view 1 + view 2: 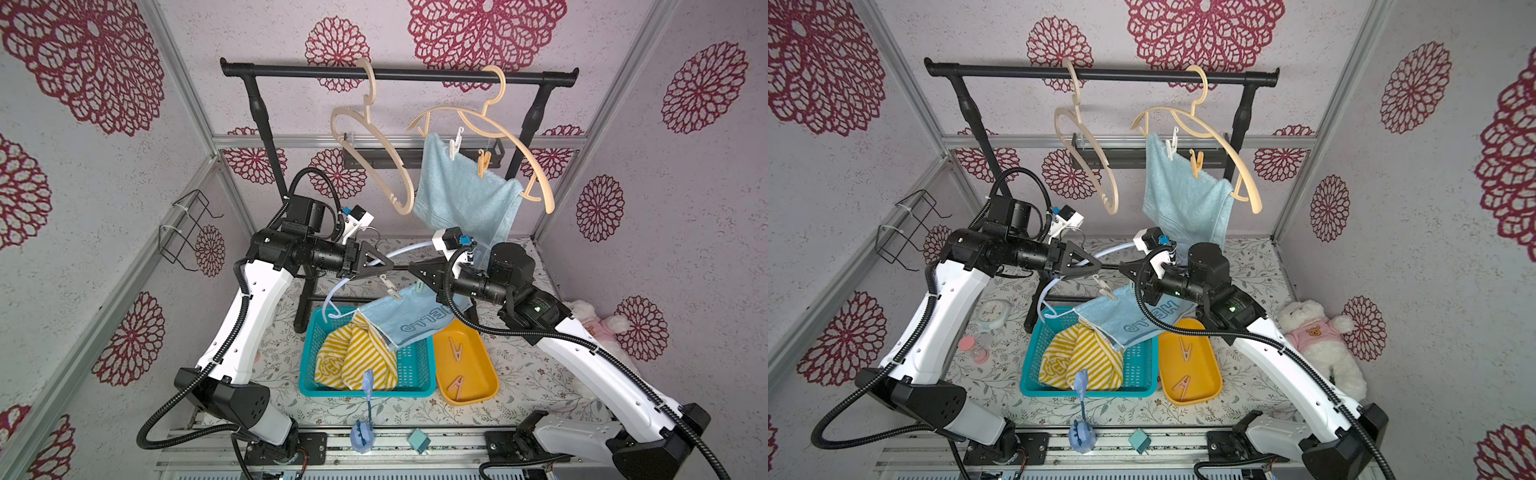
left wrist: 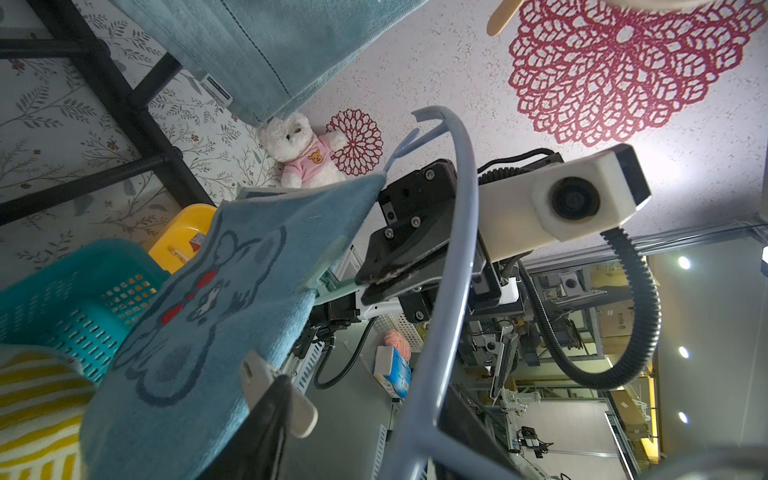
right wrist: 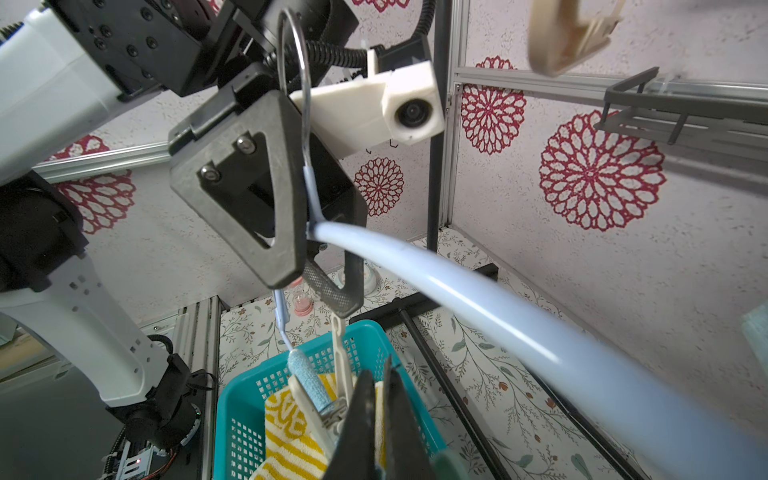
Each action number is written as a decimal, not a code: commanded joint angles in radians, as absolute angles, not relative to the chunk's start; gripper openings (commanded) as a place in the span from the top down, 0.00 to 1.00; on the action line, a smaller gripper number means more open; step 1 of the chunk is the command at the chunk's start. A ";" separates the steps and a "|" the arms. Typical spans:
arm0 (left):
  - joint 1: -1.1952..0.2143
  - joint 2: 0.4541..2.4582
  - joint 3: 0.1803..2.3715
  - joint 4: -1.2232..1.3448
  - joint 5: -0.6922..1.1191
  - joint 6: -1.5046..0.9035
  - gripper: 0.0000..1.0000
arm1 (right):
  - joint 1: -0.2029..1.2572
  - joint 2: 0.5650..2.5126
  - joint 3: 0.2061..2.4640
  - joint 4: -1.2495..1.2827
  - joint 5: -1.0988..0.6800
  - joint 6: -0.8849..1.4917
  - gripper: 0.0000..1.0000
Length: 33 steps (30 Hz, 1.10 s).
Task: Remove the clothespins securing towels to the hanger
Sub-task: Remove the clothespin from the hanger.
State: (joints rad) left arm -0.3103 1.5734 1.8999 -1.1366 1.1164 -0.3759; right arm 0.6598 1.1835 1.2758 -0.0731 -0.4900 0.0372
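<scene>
The mint clothespin (image 2: 328, 266) clips the HELLO towel (image 1: 415, 324) to the blue hanger (image 3: 498, 307), with its tail end pointing toward the nearer right end effector (image 2: 365, 286). That end effector is clamped narrow on the tail. The left end effector (image 3: 309, 232), about half open, grips the hanger at its neck, above the basket (image 1: 415, 374).

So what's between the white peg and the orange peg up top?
Just a bare bit of the plain blue towel edge, from white peg to orange peg; both top views show it.
</scene>
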 commanded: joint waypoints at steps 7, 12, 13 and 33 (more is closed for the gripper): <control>-0.294 1.594 1.905 -1.245 0.988 -0.320 1.00 | 0.612 1.085 1.289 0.091 -0.415 0.099 1.00; -0.295 1.598 1.910 -1.274 0.957 -0.298 1.00 | 0.603 1.072 1.268 0.128 -0.390 0.119 1.00; -0.295 1.597 1.909 -1.277 0.955 -0.295 1.00 | 0.602 1.069 1.262 0.139 -0.386 0.125 1.00; -0.289 1.603 1.913 -1.319 0.891 -0.259 1.00 | 0.524 0.992 1.195 0.270 -0.355 0.227 1.00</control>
State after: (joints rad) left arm -0.3294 1.5921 1.9121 -1.1908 1.0630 -0.2974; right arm 0.6102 1.1065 1.1576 0.0647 -0.4847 0.2028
